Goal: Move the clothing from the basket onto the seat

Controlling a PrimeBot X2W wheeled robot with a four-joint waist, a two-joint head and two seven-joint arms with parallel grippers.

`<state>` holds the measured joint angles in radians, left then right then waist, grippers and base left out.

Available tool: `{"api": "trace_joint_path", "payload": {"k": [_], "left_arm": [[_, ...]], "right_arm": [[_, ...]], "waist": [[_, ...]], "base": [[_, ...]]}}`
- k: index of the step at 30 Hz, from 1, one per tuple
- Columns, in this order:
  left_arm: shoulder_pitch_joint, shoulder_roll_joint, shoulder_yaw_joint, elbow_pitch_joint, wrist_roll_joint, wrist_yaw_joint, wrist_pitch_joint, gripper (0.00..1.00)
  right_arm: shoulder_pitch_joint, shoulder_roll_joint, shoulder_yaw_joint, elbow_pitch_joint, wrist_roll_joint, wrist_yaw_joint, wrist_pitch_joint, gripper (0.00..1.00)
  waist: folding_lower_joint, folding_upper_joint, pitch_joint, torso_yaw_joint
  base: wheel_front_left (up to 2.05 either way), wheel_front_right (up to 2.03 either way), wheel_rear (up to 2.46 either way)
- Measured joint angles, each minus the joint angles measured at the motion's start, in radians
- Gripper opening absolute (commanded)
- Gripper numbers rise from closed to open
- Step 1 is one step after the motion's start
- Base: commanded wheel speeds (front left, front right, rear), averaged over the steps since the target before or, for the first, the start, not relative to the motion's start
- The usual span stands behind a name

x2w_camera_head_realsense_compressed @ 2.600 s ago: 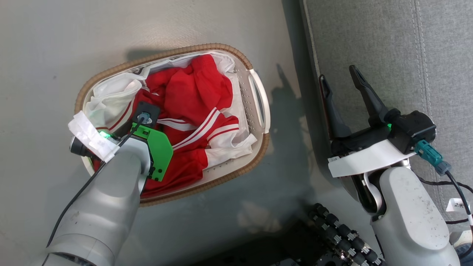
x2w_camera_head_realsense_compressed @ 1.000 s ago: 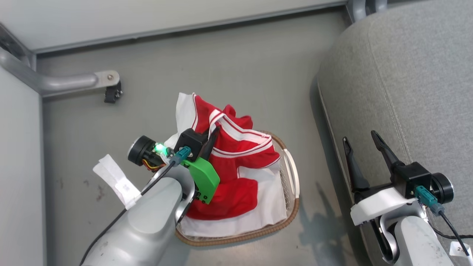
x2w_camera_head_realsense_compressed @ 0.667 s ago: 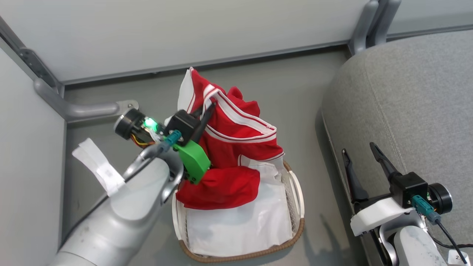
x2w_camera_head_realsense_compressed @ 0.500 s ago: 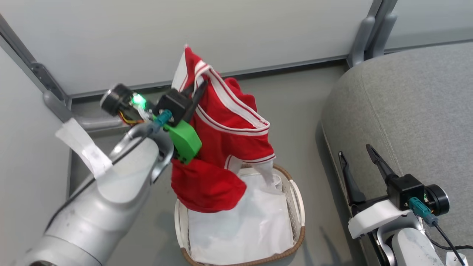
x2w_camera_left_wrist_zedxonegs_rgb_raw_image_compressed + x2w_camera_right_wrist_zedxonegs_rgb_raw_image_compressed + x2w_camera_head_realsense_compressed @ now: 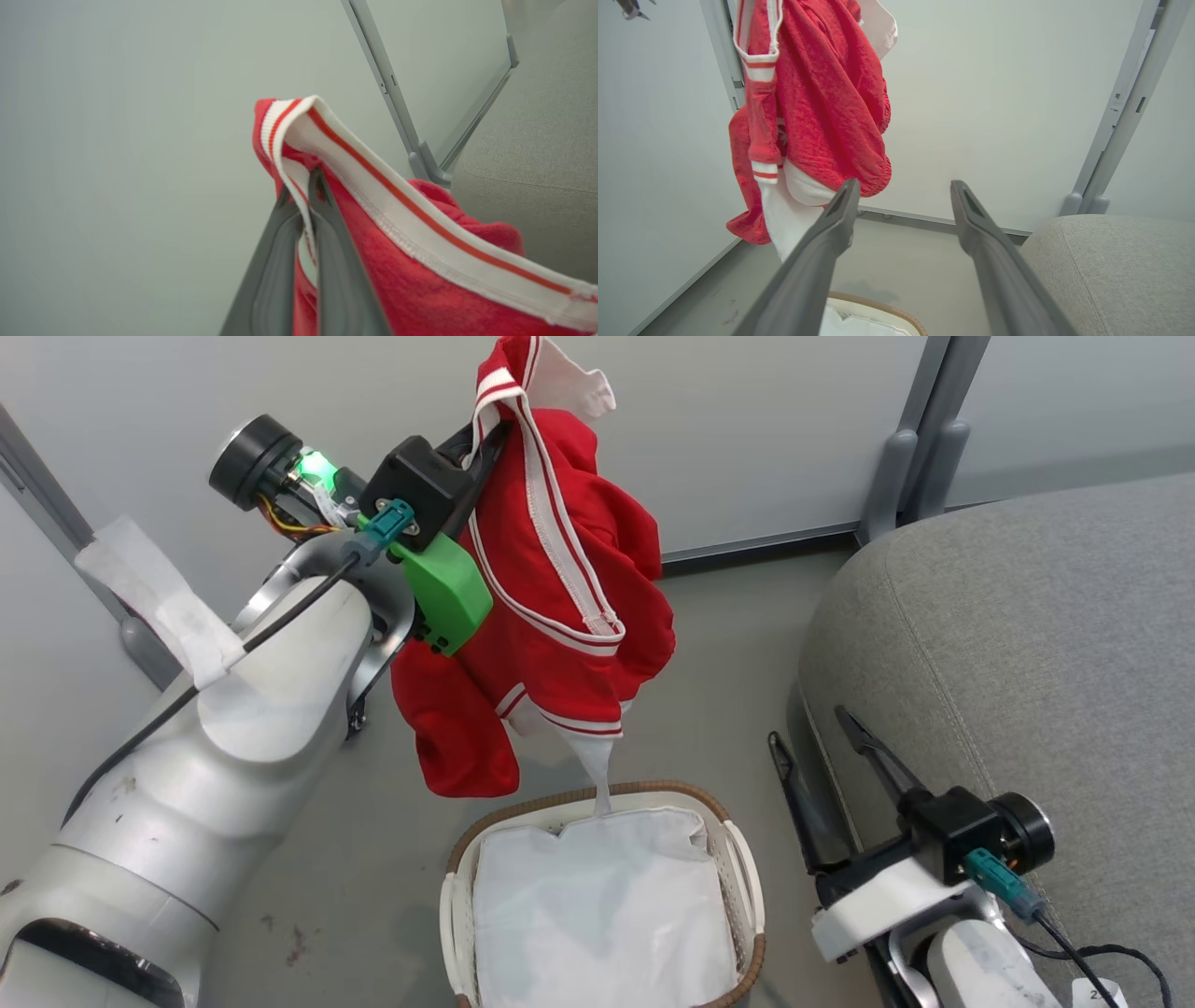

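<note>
The red clothing [image 5: 551, 588] with white striped trim hangs in the air above the basket [image 5: 742, 859]. My left gripper [image 5: 490, 429] is shut on its striped hem, high at the upper left. In the left wrist view the hem [image 5: 355, 163] is pinched between the two fingers of that gripper [image 5: 301, 184]. A white strip of the garment trails down to the basket's white liner [image 5: 597, 915]. My right gripper [image 5: 812, 728] stands open at the lower right, beside the seat [image 5: 1018, 644]. The garment [image 5: 817, 102] hangs ahead and left of the right gripper [image 5: 901, 186].
A pale wall with grey metal posts [image 5: 910, 439] stands behind the basket. The grey floor [image 5: 719, 644] lies between basket and seat. The seat's rounded edge [image 5: 1101, 261] is just right of my right fingers.
My left gripper has risen with the clothing, lifting it out of the basket until it hangs free. The head camera has tilted up, so the whole view shifted. The right gripper stays open.
</note>
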<state>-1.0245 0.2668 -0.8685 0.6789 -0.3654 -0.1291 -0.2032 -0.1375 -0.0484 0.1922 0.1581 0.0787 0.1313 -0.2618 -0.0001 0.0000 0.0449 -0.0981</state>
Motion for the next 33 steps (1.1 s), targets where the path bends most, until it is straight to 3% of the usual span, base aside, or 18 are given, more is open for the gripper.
{"api": "trace_joint_path", "payload": {"k": [6,13,33], "left_arm": [[-0.039,-0.007,-0.040,0.015,-0.028,-0.002,0.017,0.00],[-0.067,-0.037,-0.092,0.016,-0.057,-0.003,0.016,0.00],[-0.094,-0.076,-0.178,-0.038,-0.081,-0.003,-0.025,0.00]], "right_arm": [[-0.046,0.000,0.133,-0.034,0.051,0.000,0.000,1.00],[-0.134,0.000,0.206,-0.026,0.066,0.000,0.000,1.00],[-0.364,0.000,0.141,0.161,-0.091,0.000,0.000,1.00]], "waist": [[0.0000,0.0000,-0.009,0.000],[0.0000,0.0000,-0.017,0.011],[0.0000,0.0000,-0.038,0.047]], "base": [[0.00,0.00,0.00],[0.00,0.00,0.00],[0.00,0.00,0.00]]}}
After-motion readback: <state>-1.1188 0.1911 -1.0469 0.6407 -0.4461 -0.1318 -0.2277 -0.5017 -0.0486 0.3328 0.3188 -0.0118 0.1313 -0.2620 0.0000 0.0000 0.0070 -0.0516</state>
